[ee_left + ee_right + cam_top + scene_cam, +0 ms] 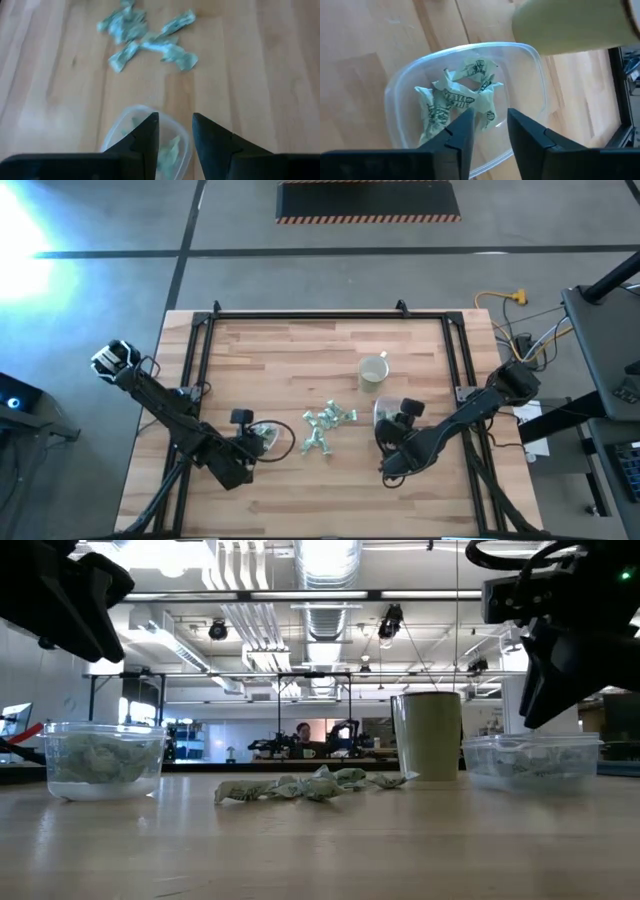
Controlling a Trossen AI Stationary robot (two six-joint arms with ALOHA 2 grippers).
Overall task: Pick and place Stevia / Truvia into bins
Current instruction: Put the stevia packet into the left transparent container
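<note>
Stevia packets: loose pile mid-bench, pale green/white, crumpled, some overlapping, lying betw. the two tubs. In low view the pile sits flat on the wood, in front of and left of the mug.

More packets already in both bins. Rounded-rect. bin, clear plastic, holds a small crumpled clump w/ dark print showing, bunched in the middle of the floor. Round bin, clear, also has green packets inside; low view shows it well filled.

Right gripper: hangs directly over the rounded-rect. bin, pointing down into it, fingers apart by a narrow gap, nothing betw. them. In high view the right arm runs in from the bench's right edge, slanting toward centre, gripper above the bin.

Left gripper: above the round bin, aimed across it toward the pile; fingers narrowly parted, empty. Left arm comes diagonally from the far-left corner, gripper near the bench's front left of centre.

Cream mug stands upright just beyond the rect. bin, apart from the pile. Bench: light wood planks, black frame round it.
</note>
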